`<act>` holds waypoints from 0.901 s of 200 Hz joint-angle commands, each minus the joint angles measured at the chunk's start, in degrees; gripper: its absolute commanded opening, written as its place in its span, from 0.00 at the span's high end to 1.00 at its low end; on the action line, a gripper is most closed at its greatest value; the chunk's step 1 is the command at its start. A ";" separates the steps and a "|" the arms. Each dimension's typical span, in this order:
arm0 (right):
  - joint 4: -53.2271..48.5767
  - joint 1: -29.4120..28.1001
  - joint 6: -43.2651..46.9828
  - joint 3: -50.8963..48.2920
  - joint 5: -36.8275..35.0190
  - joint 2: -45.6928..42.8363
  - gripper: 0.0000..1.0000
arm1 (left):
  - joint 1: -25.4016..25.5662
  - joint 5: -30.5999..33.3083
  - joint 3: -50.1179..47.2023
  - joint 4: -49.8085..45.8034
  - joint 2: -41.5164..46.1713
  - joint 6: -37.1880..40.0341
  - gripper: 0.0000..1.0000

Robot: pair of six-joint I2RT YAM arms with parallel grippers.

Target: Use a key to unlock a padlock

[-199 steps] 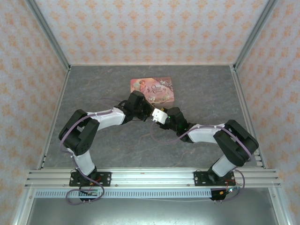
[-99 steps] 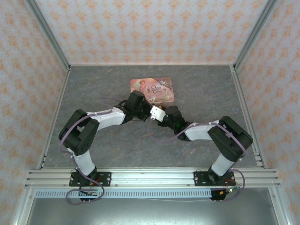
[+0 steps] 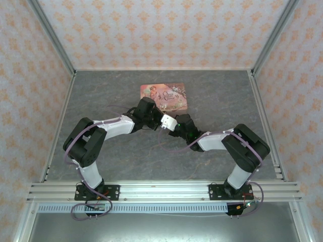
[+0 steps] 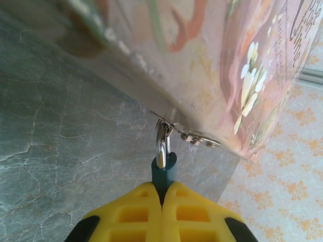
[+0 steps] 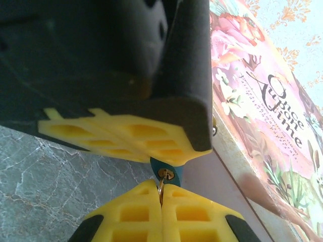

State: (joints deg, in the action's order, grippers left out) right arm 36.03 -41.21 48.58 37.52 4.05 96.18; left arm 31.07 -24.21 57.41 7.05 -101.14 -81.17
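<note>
The blue-teal padlock (image 4: 163, 169) hangs by its metal shackle (image 4: 162, 143) from the hasp of the pink tin box (image 4: 217, 65). My left gripper (image 4: 162, 194) is shut on the padlock's body, and its yellow fingers (image 5: 126, 138) cross the right wrist view from the left. My right gripper (image 5: 161, 194) is shut on the thin key (image 5: 162, 182), whose tip sits in the brass keyhole on the padlock's underside (image 5: 166, 170). From above, both grippers meet at the box's near edge, left gripper (image 3: 151, 115), right gripper (image 3: 172, 122).
The pink illustrated tin box (image 3: 164, 97) lies flat at the middle back of the grey marble-look table (image 3: 101, 96). Patterned walls and metal frame posts close in the workspace. Cables trail along both arms.
The right arm's wrist has shifted slightly left and back toward the left gripper. The left arm has stayed put.
</note>
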 commanded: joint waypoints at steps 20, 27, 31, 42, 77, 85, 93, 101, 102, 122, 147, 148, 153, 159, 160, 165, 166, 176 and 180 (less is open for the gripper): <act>2.61 -0.05 -6.29 1.52 -0.39 0.45 1.00 | 0.13 -1.28 2.06 0.48 2.55 -0.35 1.00; 3.01 -0.01 -7.94 1.42 -0.41 0.39 1.00 | 0.18 -1.27 1.97 0.53 2.53 -0.43 1.00; 3.18 -0.08 -9.26 1.50 -0.41 0.40 1.00 | 0.18 -1.30 1.92 0.59 2.58 -0.44 1.00; 3.28 0.01 -12.38 1.66 -0.36 0.48 1.00 | 0.18 -1.19 1.80 0.57 2.59 -0.48 1.00; 4.94 0.16 -22.43 1.68 2.14 0.92 1.00 | 0.16 -1.11 1.44 0.68 2.52 -0.48 1.00; 5.22 0.21 -24.09 1.59 2.59 1.16 1.00 | 0.13 -1.09 1.32 0.70 2.47 -0.48 1.00; 5.93 0.34 -25.45 1.35 2.88 1.35 1.00 | 0.13 -1.02 1.24 0.73 2.49 -0.51 1.00; 6.41 0.51 -26.16 1.16 3.28 1.50 1.00 | 0.13 -0.94 1.02 0.82 2.57 -0.56 1.00; 6.42 0.56 -26.16 1.16 3.39 1.48 1.00 | 0.13 -0.94 0.99 0.89 2.55 -0.57 1.00; 5.64 0.75 -26.38 1.24 3.83 1.85 1.00 | 0.13 -0.71 0.70 0.81 2.56 -0.50 1.00; 5.21 1.17 -28.63 0.89 4.63 1.92 1.00 | 0.16 -0.04 0.83 -0.32 2.66 0.61 0.93; 5.25 1.20 -28.85 0.85 4.77 1.91 1.00 | 0.15 0.00 0.89 -0.43 2.68 0.68 0.93; 5.01 1.36 -29.68 0.80 5.31 1.85 1.00 | 0.10 0.23 0.93 -0.97 2.84 0.97 0.91; 4.54 1.56 -30.81 0.80 5.80 1.66 1.00 | 0.02 0.54 0.99 -1.47 2.99 1.44 0.89; 4.38 1.52 -30.90 0.80 5.92 1.65 1.00 | 0.03 0.64 0.97 -1.54 3.07 1.49 0.89; 3.92 1.73 -32.19 0.87 6.68 1.56 1.00 | -0.12 0.86 0.90 -1.92 3.29 1.90 0.87; 3.85 1.83 -32.43 0.88 6.85 1.51 1.00 | -0.13 0.93 0.93 -2.02 3.35 1.98 0.87; 3.10 2.36 -35.10 0.89 8.43 1.54 1.00 | -0.28 1.48 0.84 -2.84 3.86 2.72 0.83; 2.94 2.63 -36.38 0.87 8.98 1.53 1.00 | -0.37 1.75 0.73 -3.11 4.12 3.07 0.81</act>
State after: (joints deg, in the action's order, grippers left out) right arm 38.24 -39.90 20.08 37.52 9.17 97.23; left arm 30.89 -23.07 57.41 6.68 -100.73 -80.31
